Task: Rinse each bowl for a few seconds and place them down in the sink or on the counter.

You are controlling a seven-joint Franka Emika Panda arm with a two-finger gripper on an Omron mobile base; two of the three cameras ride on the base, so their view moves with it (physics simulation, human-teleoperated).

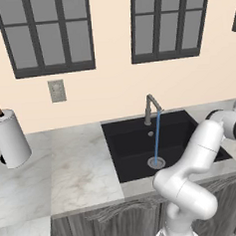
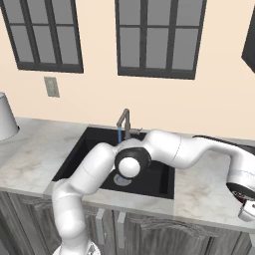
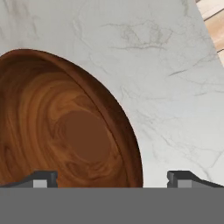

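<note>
Hand view: one bowl [image 3: 65,131] on counter [image 3: 175,87]; jaws spread

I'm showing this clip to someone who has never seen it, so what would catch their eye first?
Probably the thin blue stream of water running from the grey gooseneck tap into the black rectangular sink. Next, the reddish-brown round wooden bowl looming in the hand view, sitting on the pale veined marble counter, with the open claw straddling its rim. The white arm stretches right across the sink.
</note>
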